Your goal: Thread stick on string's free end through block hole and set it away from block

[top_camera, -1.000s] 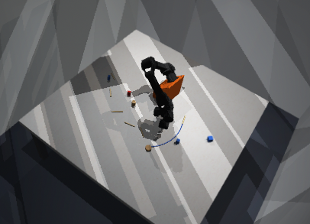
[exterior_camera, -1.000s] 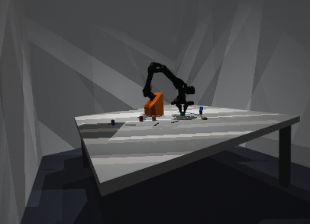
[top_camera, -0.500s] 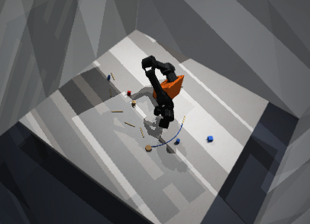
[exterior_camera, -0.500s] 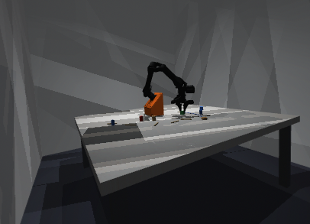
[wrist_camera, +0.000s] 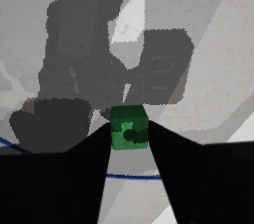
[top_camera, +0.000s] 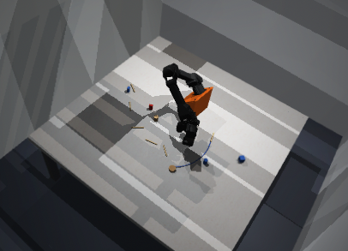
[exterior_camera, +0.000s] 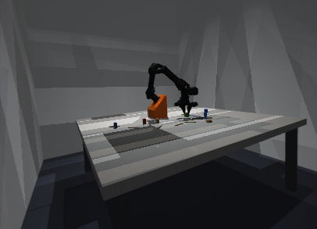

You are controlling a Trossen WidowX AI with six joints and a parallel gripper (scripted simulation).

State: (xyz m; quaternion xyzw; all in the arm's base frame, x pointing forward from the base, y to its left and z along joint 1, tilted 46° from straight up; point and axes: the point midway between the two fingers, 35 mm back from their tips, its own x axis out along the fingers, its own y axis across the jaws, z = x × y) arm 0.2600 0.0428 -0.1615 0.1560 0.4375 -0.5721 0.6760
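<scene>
My gripper (top_camera: 188,144) (exterior_camera: 186,113) (wrist_camera: 129,126) is shut on a green cube (wrist_camera: 130,135) (exterior_camera: 186,115), held slightly above the table. The string stick (top_camera: 213,137) lies right of the gripper in the top view, away from the fingers. The blue string (top_camera: 210,144) (wrist_camera: 133,177) curves from it to the round wooden button (top_camera: 172,169) (exterior_camera: 208,121); in the wrist view it passes below the cube. A small wooden block (top_camera: 156,118) (exterior_camera: 157,121) stands on the table, left of the gripper in the top view. Its hole is too small to make out.
Loose sticks (top_camera: 151,142) (top_camera: 165,151) (top_camera: 137,128) lie left of the gripper. Others (top_camera: 130,106) (top_camera: 133,87) lie farther left, near a blue object (top_camera: 129,89). A red object (top_camera: 151,107) is near the wooden block. Blue objects (top_camera: 206,161) (top_camera: 242,158) stand beside and beyond the string.
</scene>
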